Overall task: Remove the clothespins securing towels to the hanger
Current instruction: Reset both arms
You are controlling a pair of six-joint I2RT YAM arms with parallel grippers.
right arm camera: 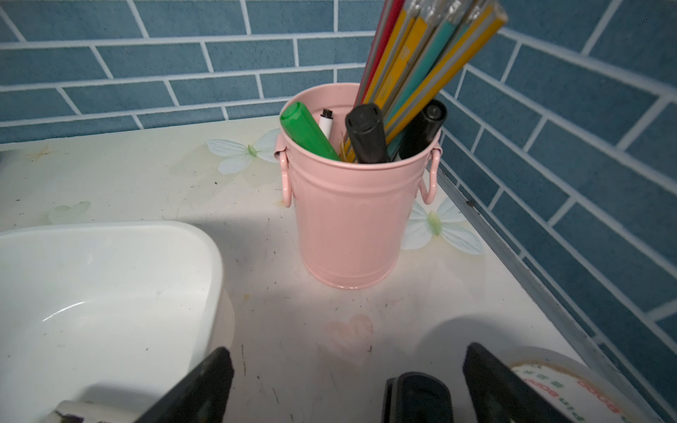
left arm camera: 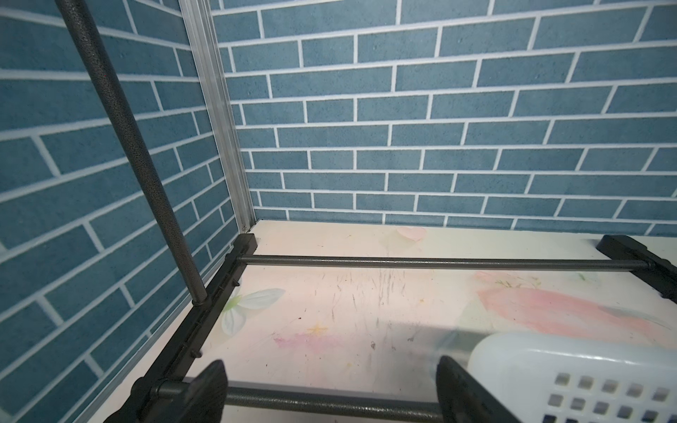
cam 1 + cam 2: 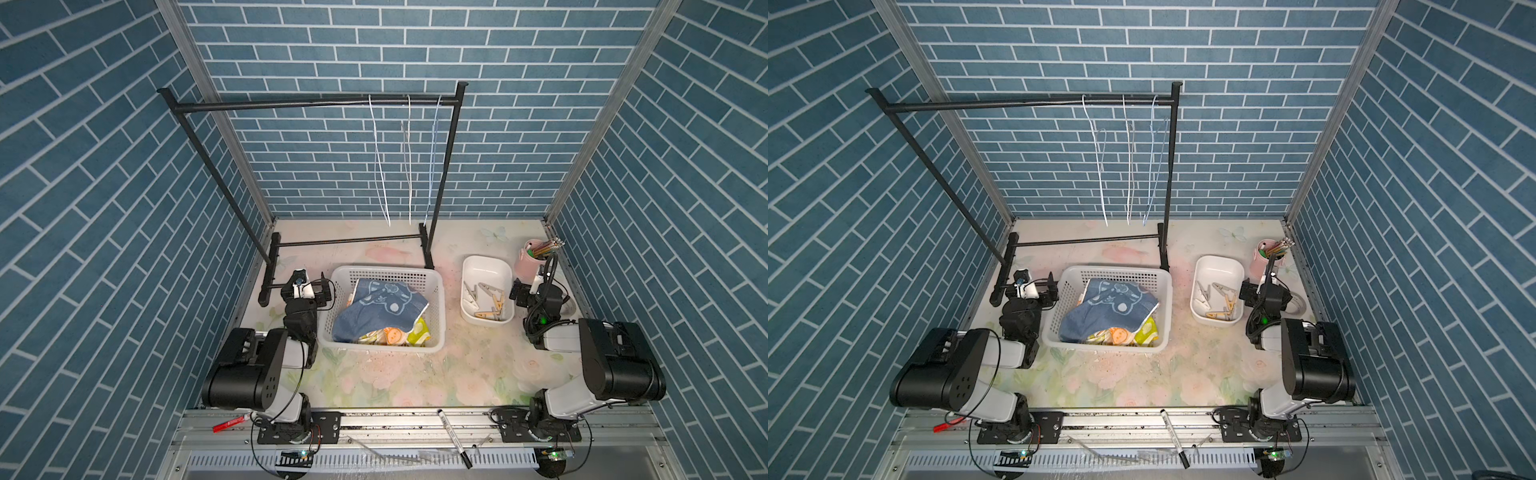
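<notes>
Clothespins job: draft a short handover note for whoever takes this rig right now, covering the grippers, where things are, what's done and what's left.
Left gripper: open, empty, low beside the basket, facing the base of the rack.
Right gripper: open, empty, beside the white tub, facing the pink cup.
Clothespins: lying in the white tub.
Towels: all three heaped in the basket.
Hangers: three on the rack, bare.
Done: no pin or towel shows on any hanger.
Left: apparently the whole job; towels to hang and pin.
</notes>
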